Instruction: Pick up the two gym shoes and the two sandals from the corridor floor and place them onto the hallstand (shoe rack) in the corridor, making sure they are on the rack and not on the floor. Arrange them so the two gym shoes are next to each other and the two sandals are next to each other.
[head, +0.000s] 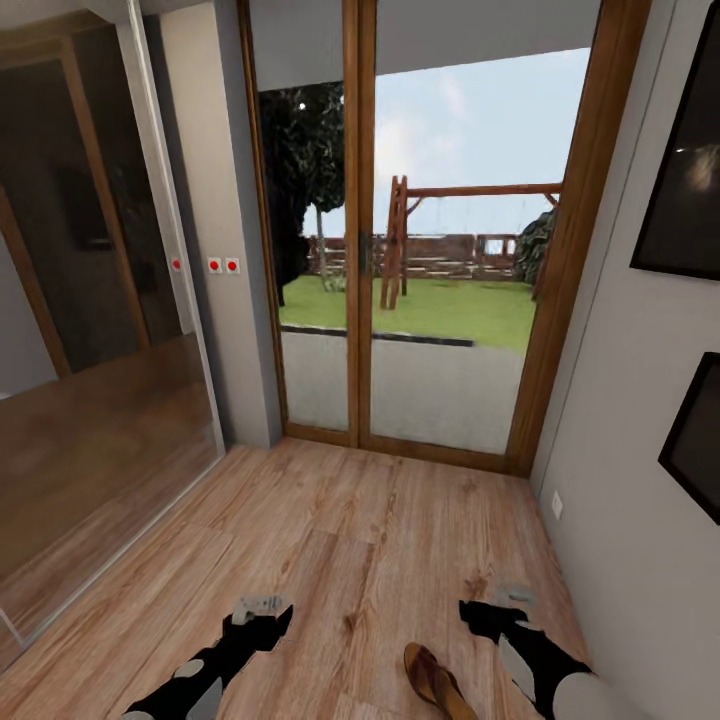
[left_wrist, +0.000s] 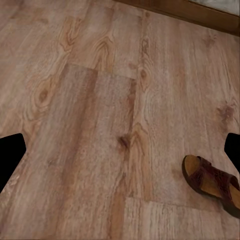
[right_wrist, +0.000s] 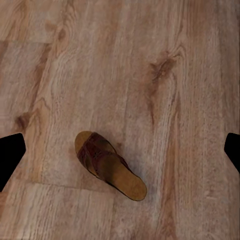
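Note:
One dark reddish-brown sandal (head: 438, 682) with a tan sole lies flat on the corridor floor (head: 340, 540), between my two arms and nearer the right one. The left wrist view catches the sandal (left_wrist: 212, 182) off to one side, and the right wrist view has the sandal (right_wrist: 110, 165) whole, lying at an angle. My left gripper (head: 262, 610) and right gripper (head: 500, 605) hover low over the planks, both open with nothing between their fingers. The gym shoes and the hallstand are out of view.
A wood-framed glass double door (head: 360, 250) to a garden closes the corridor ahead. A mirrored sliding panel (head: 90, 350) runs along the left. On the right is a grey wall (head: 620, 480) with dark framed pictures (head: 690, 180) and a socket (head: 557, 505).

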